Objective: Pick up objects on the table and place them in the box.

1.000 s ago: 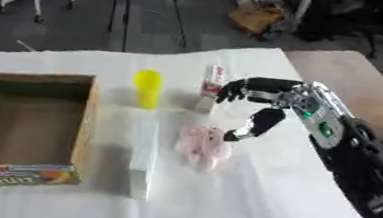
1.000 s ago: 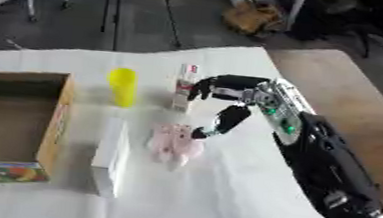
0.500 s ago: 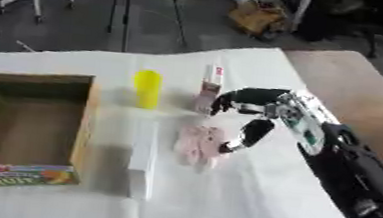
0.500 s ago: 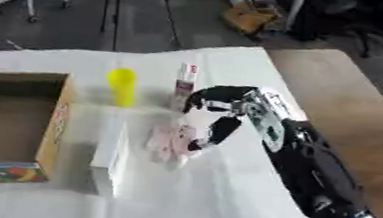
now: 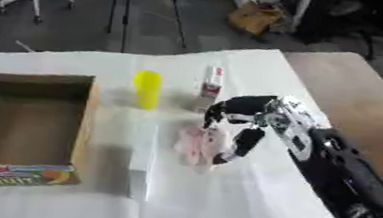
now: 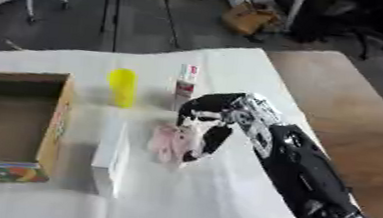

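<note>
1. An open cardboard box point(image 5: 27, 120), with a colourful printed front wall, sits at the left end of the white-covered table point(image 5: 220, 209); nothing can be seen lying inside it.
2. Just right of the box, near its front corner, a long white carton point(image 6: 109, 156) stands on its narrow long side on the cloth, one end towards the box's near side.
3. Right of the box's far corner a yellow cylinder point(image 5: 147, 89) stands upright, clear of the carton and of everything else.
4. Further right of the box, roughly level with its middle, a soft pink bundle point(image 6: 167, 143) rests crumpled on the cloth, just beside the white carton and in front of the yellow cylinder.
5. Beyond the pink bundle, about level with the box's far wall, a small white pack with red print point(image 5: 211, 83) stands near the yellow cylinder.
6. The robot's right hand point(image 5: 251, 124), reaching in from the lower right, the side away from the box, is poised directly at the pink bundle with fingers spread and partly bent, thumb down beside the bundle's right edge; it has closed on nothing. Whether a fingertip touches the bundle cannot be told.
7. The left hand appears in neither view.
</note>
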Motion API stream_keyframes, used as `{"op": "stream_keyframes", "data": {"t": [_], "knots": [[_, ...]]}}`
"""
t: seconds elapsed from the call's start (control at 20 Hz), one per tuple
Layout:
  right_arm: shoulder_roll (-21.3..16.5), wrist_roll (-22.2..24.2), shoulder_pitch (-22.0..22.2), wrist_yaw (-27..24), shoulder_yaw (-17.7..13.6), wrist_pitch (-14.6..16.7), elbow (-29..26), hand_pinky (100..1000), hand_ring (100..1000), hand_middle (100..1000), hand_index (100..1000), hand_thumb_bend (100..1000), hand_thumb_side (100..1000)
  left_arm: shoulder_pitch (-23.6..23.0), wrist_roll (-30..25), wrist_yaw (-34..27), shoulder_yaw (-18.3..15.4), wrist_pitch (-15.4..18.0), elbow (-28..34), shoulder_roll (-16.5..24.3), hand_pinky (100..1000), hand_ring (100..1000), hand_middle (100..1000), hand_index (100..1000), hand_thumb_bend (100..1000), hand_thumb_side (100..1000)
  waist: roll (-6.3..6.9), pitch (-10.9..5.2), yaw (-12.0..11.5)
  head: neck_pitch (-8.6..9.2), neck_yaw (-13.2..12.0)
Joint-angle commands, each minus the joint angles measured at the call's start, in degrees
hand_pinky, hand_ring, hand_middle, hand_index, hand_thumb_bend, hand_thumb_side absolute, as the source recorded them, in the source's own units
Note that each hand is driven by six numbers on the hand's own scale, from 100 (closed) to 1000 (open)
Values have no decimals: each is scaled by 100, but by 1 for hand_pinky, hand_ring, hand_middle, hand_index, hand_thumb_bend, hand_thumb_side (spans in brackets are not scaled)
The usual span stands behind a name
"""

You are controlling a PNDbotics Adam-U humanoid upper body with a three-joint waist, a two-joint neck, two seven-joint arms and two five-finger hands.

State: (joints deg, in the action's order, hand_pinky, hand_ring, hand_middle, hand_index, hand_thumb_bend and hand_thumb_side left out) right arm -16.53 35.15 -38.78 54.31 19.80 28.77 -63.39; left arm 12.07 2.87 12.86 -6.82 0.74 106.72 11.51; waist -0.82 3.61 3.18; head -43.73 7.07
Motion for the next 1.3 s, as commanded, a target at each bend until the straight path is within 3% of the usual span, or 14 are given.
{"op": "stream_keyframes", "data": {"t": [0.05, 0.25, 0.4, 0.55, 0.6, 0.7, 0.95, 1.0, 1.05, 1.1, 1.25, 1.3], "knots": [[-38, 380, -76, -46, 20, 326, -186, 599, 584, 759, 784, 622, 574, 41, -9, -6, 14, 5, 86, 50, 662, 709, 623, 769, 538, 911, 0, -76, -3, -39, 14], [-7, 343, -42, -1, 70, 365, -214, 502, 509, 678, 755, 611, 539, 38, -9, -8, 15, 4, 87, 48, 663, 709, 623, 769, 537, 911, -6, -76, -11, -39, 18], [13, 248, -19, 101, 105, 398, -251, 484, 499, 645, 746, 605, 521, 36, -11, -5, 16, 3, 87, 48, 662, 708, 623, 769, 538, 911, -10, -75, -13, -39, 25], [27, 119, 13, 245, 140, 445, -265, 506, 537, 697, 759, 609, 534, 34, -9, -6, 14, 2, 88, 49, 663, 708, 623, 769, 538, 911, -11, -74, -13, -39, 32], [31, 106, 27, 301, 156, 462, -250, 573, 655, 803, 835, 620, 556, 35, -9, -7, 15, 2, 88, 49, 663, 708, 623, 769, 539, 911, -11, -73, -12, -39, 34], [43, 125, 50, 429, 177, 493, -212, 602, 711, 849, 870, 625, 559, 37, -11, -6, 17, 2, 89, 49, 663, 708, 623, 769, 539, 911, -11, -73, -8, -39, 38], [74, 205, 88, 669, 197, 569, -134, 621, 756, 884, 901, 634, 552, 36, -9, -4, 15, 2, 90, 50, 663, 708, 622, 769, 539, 911, -11, -71, -4, -39, 46], [81, 217, 97, 712, 200, 582, -127, 493, 625, 812, 847, 612, 500, 35, -9, -5, 15, 2, 90, 49, 663, 708, 622, 769, 539, 911, -10, -70, -4, -39, 46], [90, 195, 104, 745, 196, 587, -128, 459, 594, 789, 828, 604, 485, 35, -9, -5, 15, 2, 90, 49, 663, 708, 622, 769, 539, 911, -10, -70, -4, -39, 47], [96, 163, 106, 770, 190, 586, -133, 289, 462, 642, 698, 519, 391, 34, -9, -6, 14, 2, 90, 49, 663, 708, 622, 769, 539, 911, -10, -71, -3, -39, 48], [89, -43, 94, 833, 172, 532, -190, 213, 403, 568, 640, 471, 350, 34, -8, -7, 14, 1, 89, 48, 663, 707, 622, 769, 538, 912, -11, -73, -4, -39, 53], [88, -119, 88, 848, 160, 508, -204, 102, 316, 467, 531, 382, 282, 32, -8, -7, 13, 0, 88, 47, 663, 707, 622, 769, 538, 912, -12, -74, -4, -39, 55]]}}
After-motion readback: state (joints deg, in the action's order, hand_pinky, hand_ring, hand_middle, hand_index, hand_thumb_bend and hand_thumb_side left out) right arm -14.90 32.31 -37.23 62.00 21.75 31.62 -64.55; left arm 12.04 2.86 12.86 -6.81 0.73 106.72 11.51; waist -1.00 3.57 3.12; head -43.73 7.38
